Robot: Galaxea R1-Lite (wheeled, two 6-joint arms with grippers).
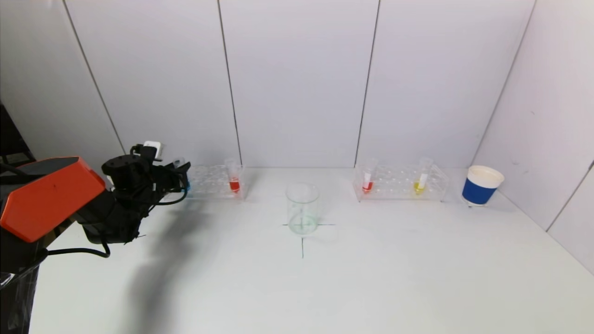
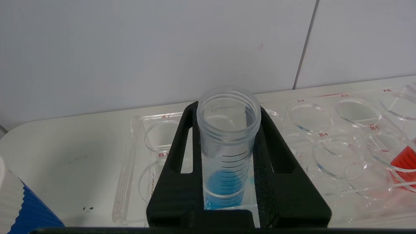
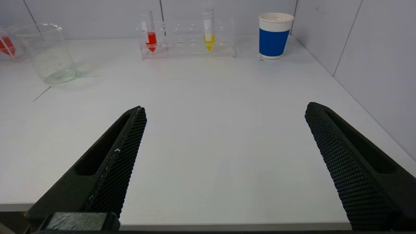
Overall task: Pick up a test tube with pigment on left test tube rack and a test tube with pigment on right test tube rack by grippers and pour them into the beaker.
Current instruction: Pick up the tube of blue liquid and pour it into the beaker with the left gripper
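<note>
I have the left gripper [image 2: 227,175] fingers clamped on the blue-pigment tube [image 2: 227,146], seated in the left rack [image 2: 325,136] left of the beaker [image 1: 302,208], ready to lift; right gripper [image 3: 224,162] fingers wide, well back from it.

Left gripper [image 2: 227,156] clamped on the blue-pigment tube [image 2: 227,146], upright in the clear rack [image 2: 325,136]; a red tube [image 2: 404,164] stands at the rack's far end
</note>
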